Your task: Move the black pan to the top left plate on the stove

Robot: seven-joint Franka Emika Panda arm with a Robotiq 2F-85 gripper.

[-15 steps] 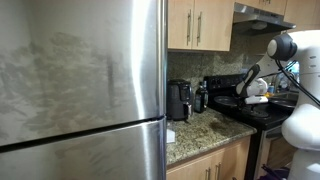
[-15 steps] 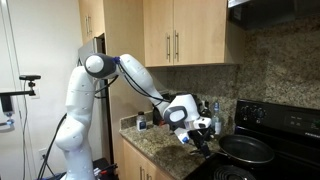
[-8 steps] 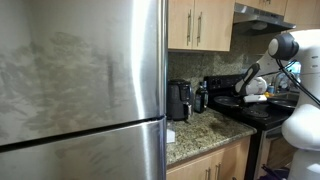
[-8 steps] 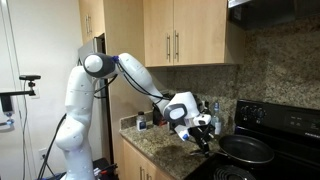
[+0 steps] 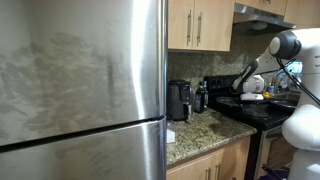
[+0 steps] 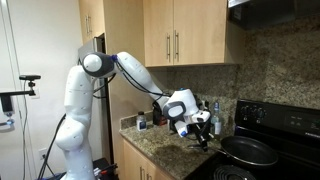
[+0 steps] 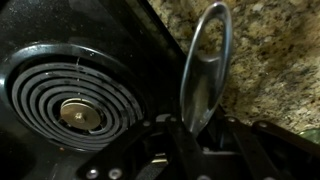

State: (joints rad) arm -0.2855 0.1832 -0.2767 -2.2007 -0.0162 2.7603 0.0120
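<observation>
The black pan (image 6: 252, 151) sits at the back of the stove (image 6: 292, 124), its handle pointing toward the counter. My gripper (image 6: 203, 138) is at the end of that handle. In the wrist view the handle (image 7: 205, 60) shows as a shiny metal loop running down between the two dark fingers, and my gripper (image 7: 205, 135) is shut on it. A coil burner (image 7: 75, 100) lies just left of the handle. The pan's bowl is out of the wrist view. In an exterior view the stove (image 5: 250, 110) is small and far off, with the arm over it.
A speckled granite countertop (image 7: 270, 50) runs beside the stove. A black coffee maker (image 5: 179, 100) and small bottles (image 6: 214, 118) stand at the back of it. A large steel fridge (image 5: 80, 90) fills one side. Wooden cabinets (image 6: 185, 35) hang above.
The jaws have closed on the pan handle. The wrist has crept slightly upward and the pan has barely shifted.
</observation>
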